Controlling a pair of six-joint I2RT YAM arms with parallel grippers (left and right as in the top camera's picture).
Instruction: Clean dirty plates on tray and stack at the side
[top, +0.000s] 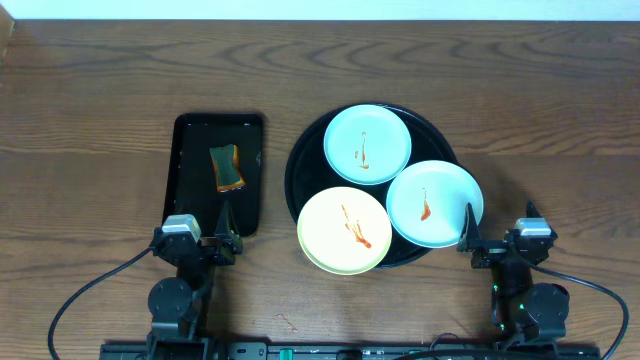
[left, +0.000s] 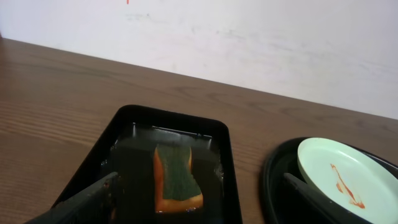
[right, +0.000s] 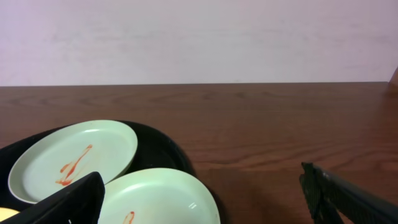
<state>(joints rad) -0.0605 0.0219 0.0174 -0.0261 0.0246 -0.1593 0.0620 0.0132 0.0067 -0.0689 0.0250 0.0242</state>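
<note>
Nothing has really started yet, so I'm sizing things up. I'm looking across the wooden table (top: 100, 100), and the biggest thing on it is the round black tray (top: 300, 160), just right of centre. It's carrying all three plates, and every one is showing orange-red sauce streaks. The pale yellow plate (top: 344, 230) is hanging over the near rim. One mint plate (top: 367, 143) is sitting at the back, and the other mint plate (top: 434, 203) is poking out over the right rim. They're crowding each other, touching or very nearly. To the left, well apart from the round tray, the smaller rectangular black tray (top: 190, 170) is holding an orange-and-green sponge (top: 227, 168). It may be lying in a bit of water, but I can't tell for sure. My left pincer (top: 198, 232) is hovering at that tray's near end, jaws spread wide and gripping nothing. My right pincer (top: 500, 235) is waiting just beside the right mint plate, also wide open and empty. So I'm reckoning this is step one: fetching the sponge. That means reaching the left pincer forward and down, then closing across the sponge's narrow sides. The right one could be getting ready to steady a plate by its rim.
</note>
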